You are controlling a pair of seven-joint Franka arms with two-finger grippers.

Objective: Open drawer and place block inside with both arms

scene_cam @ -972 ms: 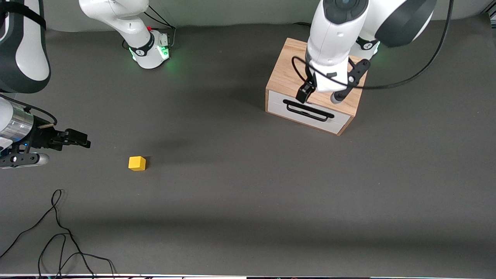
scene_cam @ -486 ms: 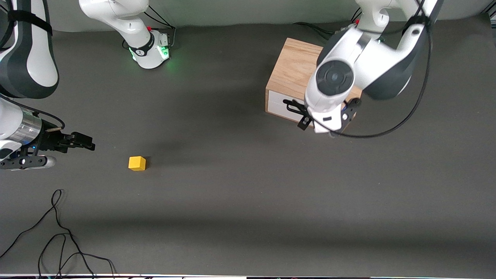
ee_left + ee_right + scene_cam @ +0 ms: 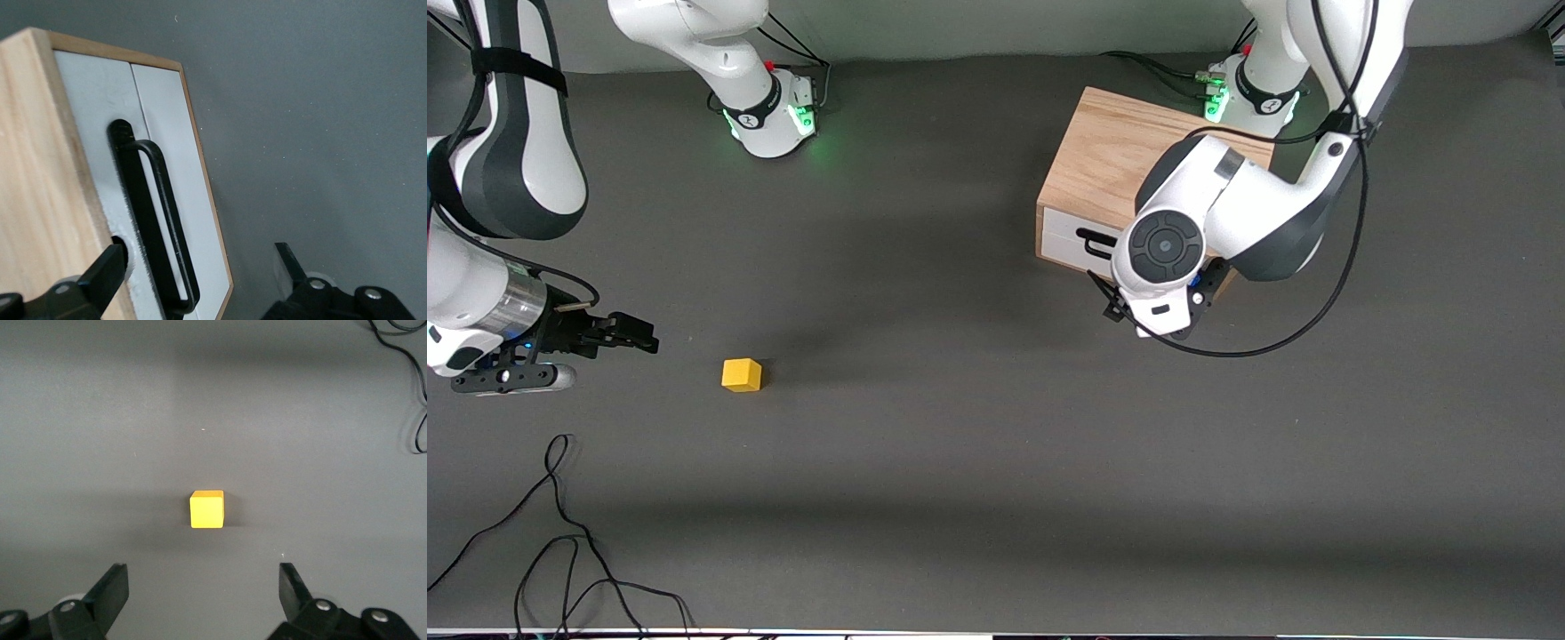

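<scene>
Left tool (image 3: 200, 280) spread wide before thin black wire handle (image 3: 163, 227) of closed white-fronted drawer (image 3: 170, 167); handle looks stiff, hook mid-span. Right tool (image 3: 203, 593) also spread, near small yellow cube (image 3: 207, 509); likely light, rigid, pinch flat sides.

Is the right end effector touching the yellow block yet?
Apart. The right wrist view shows the yellow block alone on the mat, with bare grey mat between it and the open right end effector.

- A high front camera looks down across the desk (image 3: 960, 498) toward both arm bases (whole scene in frame).
- The left wrist camera sits close to the drawer (image 3: 167, 167) front, shared with the front view.
- The right wrist camera faces down on the block (image 3: 207, 509), likewise shared.
</scene>
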